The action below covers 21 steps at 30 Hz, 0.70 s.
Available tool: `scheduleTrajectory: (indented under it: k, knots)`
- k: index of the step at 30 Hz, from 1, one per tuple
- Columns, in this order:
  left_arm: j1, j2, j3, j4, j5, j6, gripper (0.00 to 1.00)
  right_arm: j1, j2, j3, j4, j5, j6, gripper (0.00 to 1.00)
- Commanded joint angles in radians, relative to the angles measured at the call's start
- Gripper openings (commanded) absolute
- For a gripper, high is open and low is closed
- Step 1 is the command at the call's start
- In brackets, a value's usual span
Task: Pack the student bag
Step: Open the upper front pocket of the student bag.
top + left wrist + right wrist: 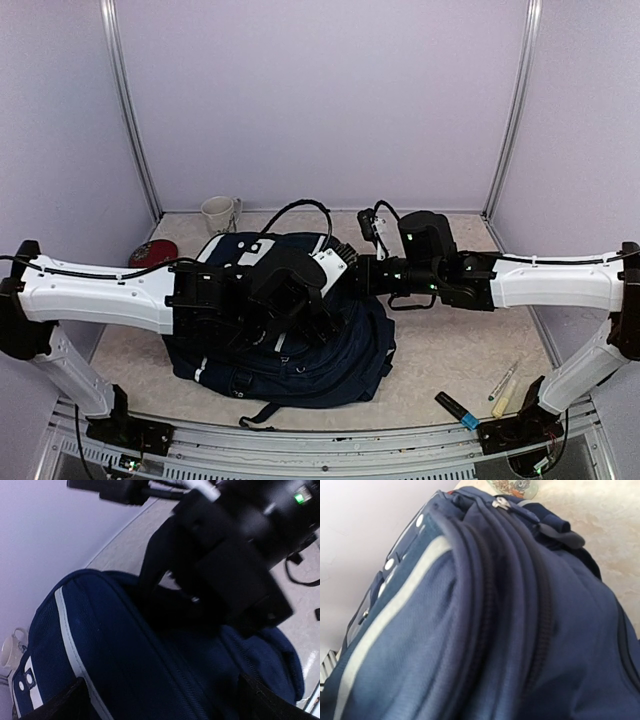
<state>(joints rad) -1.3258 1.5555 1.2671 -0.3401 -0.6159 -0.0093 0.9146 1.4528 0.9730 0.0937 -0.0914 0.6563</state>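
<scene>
- From the top camera: finds the left claw (300,305) low over the student bag (300,365), dark navy fabric spreading beneath it and out toward the near edge of the table (450,340).
- Places the right claw (362,272) just beyond the left one, at the bag's far right corner, close beside a white patch (330,263).
- Cannot settle either claw's opening from this height (too much black on black).
- Sets a mug (218,213) and a red disc (152,252) well off to the far left of the left claw, and a few markers (455,408) well apart to the near right of the right claw.
- From the left wrist: shows the left claw's fingers (60,705) spread wide at the two lower corners, pinching nothing, with the bag filling the space between and ahead of them.
- Traces a white stripe (70,640) along the bag just ahead of the left-hand finger.
- Catches the right claw straight ahead and higher, black and blurred, with a dark strip (152,560) of the bag rising toward it; cannot tell whether gripped.
- From the right wrist: shows none of the right claw's own fingers (pressed together, though on what cannot be told).
- Fills almost wholly with the bag right under that claw: rolled navy folds, a zip pull (500,503), a pale stripe, a black strap end (565,537).
</scene>
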Motion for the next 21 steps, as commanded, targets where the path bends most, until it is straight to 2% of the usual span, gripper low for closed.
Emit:
scheduleTrajectory:
  k: [1, 5, 7, 9, 10, 14, 15, 18, 21]
  knots:
    - [0.057, 0.005, -0.010, -0.094, -0.119, -0.058, 0.99, 0.000, -0.071, 0.042, 0.150, 0.053, -0.006, 0.00]
    - [0.079, -0.015, -0.014, -0.116, -0.142, -0.063, 0.93, 0.000, -0.074, 0.040, 0.140, 0.055, -0.012, 0.00]
    - [0.087, -0.040, -0.024, -0.115, -0.138, -0.062, 0.87, -0.001, -0.077, 0.037, 0.129, 0.064, -0.017, 0.00]
    - [0.103, -0.074, -0.040, -0.121, -0.117, -0.061, 0.75, -0.005, -0.083, 0.031, 0.118, 0.071, -0.021, 0.00]
    - [0.119, -0.094, -0.053, -0.122, -0.100, -0.061, 0.66, -0.006, -0.089, 0.025, 0.114, 0.073, -0.021, 0.00]
    - [0.198, -0.204, -0.114, -0.111, -0.026, -0.064, 0.10, -0.021, -0.107, 0.007, 0.101, 0.073, -0.020, 0.00]
    - [0.210, -0.227, -0.120, -0.106, -0.013, -0.058, 0.00, -0.026, -0.109, 0.006, 0.092, 0.072, -0.022, 0.00]
    - [0.232, -0.297, -0.119, -0.092, -0.018, -0.015, 0.00, -0.059, -0.117, -0.009, 0.043, 0.064, -0.028, 0.00]
    - [0.261, -0.354, -0.079, -0.131, -0.116, 0.033, 0.00, -0.100, -0.141, -0.041, -0.030, 0.066, -0.039, 0.00]
